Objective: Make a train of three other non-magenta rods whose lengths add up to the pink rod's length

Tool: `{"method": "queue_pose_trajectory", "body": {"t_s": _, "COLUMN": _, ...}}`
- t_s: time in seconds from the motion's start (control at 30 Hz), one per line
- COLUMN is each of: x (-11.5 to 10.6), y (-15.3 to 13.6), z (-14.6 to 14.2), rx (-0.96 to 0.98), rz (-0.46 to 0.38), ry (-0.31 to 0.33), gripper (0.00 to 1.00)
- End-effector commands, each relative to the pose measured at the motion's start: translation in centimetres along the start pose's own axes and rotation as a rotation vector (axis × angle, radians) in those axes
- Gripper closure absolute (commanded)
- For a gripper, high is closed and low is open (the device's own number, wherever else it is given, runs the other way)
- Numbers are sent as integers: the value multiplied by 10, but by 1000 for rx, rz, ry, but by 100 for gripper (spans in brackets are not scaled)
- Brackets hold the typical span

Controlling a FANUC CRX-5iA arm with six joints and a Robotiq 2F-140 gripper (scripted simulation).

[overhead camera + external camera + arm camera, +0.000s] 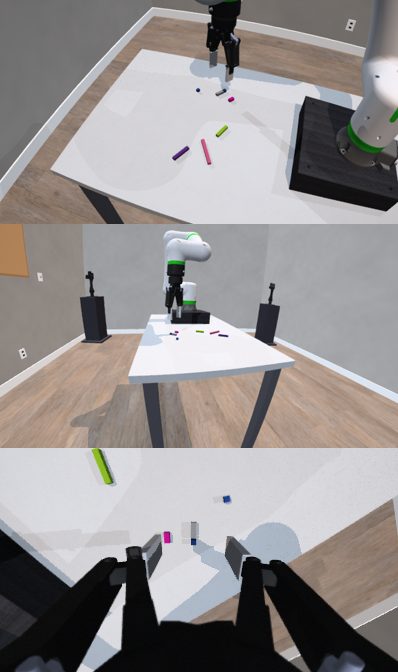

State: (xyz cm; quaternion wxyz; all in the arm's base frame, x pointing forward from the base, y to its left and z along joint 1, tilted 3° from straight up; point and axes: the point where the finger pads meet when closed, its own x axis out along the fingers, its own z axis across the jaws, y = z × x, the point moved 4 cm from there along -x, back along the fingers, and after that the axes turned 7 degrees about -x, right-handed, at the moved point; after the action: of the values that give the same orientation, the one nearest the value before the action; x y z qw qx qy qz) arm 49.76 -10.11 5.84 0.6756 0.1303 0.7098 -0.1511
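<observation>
My gripper is open and empty, above the table near its far edge in the top view. Below it, a grey rod lies flat with one blue rod at its end, in line; no gap shows. A second blue rod lies apart. A lime rod, a purple rod and the pink rod lie separately.
A magenta rod lies close beside the grey and blue pair, with a visible gap. The robot's black base block stands at the right in the top view. All rods lie on the white table.
</observation>
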Motion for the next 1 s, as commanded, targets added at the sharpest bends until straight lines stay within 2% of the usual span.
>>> {"method": "queue_pose_trajectory", "body": {"t_s": 0.0, "x": 0, "y": 0, "z": 0, "rx": 0, "rz": 0, "ry": 0, "gripper": 0}}
{"method": "queue_pose_trajectory", "body": {"t_s": 0.63, "x": 0, "y": 2, "z": -1, "rx": 27, "rz": 0, "ry": 0, "gripper": 0}}
{"method": "queue_pose_trajectory", "body": {"t_s": 0.77, "x": 0, "y": 6, "z": -4, "rx": 112, "rz": 0, "ry": -1, "gripper": 0}}
{"method": "queue_pose_trajectory", "body": {"t_s": 0.97, "x": 2, "y": 18, "z": -14, "rx": 342, "rz": 1, "ry": -1, "gripper": 0}}
